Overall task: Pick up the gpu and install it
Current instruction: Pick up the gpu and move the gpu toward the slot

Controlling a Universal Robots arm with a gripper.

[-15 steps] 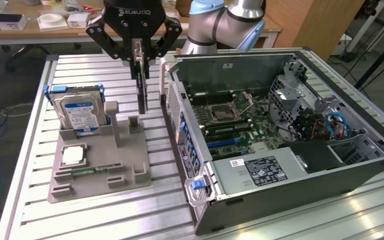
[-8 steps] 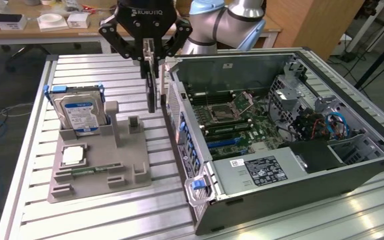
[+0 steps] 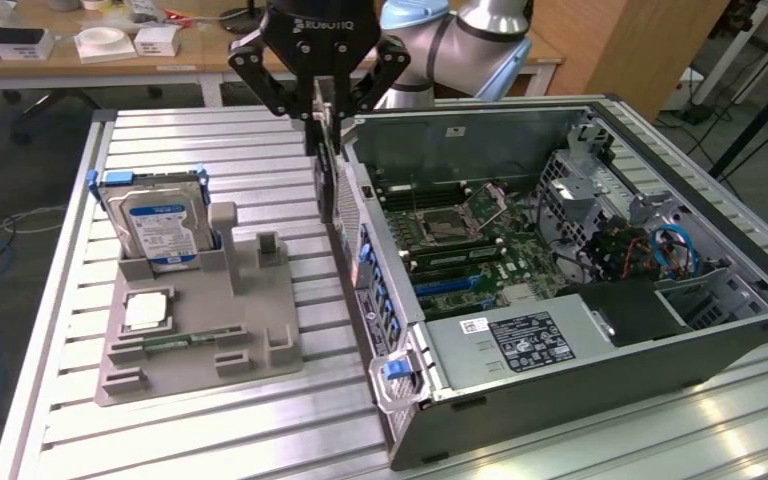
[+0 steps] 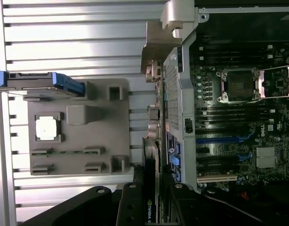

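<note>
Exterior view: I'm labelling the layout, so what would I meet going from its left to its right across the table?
hard drive → gpu → motherboard → blue cables

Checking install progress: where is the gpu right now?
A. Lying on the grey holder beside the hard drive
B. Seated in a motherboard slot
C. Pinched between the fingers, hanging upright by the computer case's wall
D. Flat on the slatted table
C: the thin black gpu hangs upright, pinched between the fingers, close beside the computer case wall and clear of the grey holder.
</note>
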